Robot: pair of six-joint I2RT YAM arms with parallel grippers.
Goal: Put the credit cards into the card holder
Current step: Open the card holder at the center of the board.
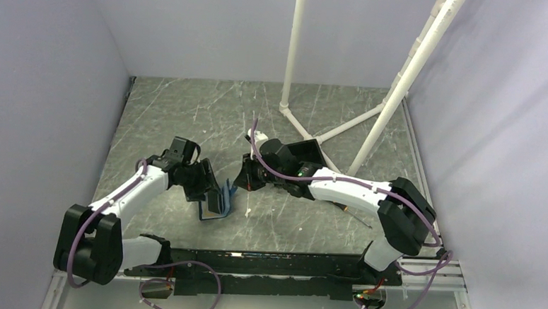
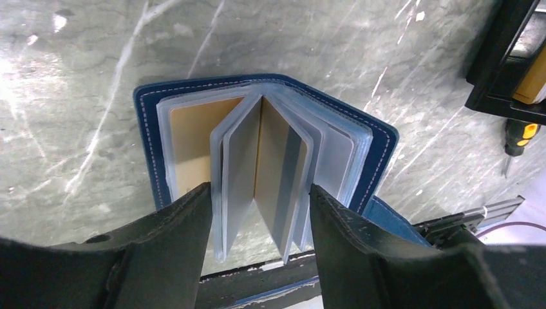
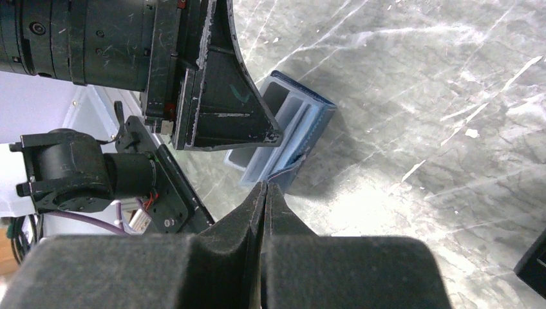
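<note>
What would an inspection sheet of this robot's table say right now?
Surface: grey marbled table, scratched.
Job's things: card holder open, gold card sleeved, another card among the middle sleeves.
Clutter: black box; screwdriver.
Grippers: left gripper straddles the sleeves, grip unclear; right gripper shut on the card holder's cover.
Cables: purple cables along both arms.
Surroundings: white pipes, pale walls.
</note>
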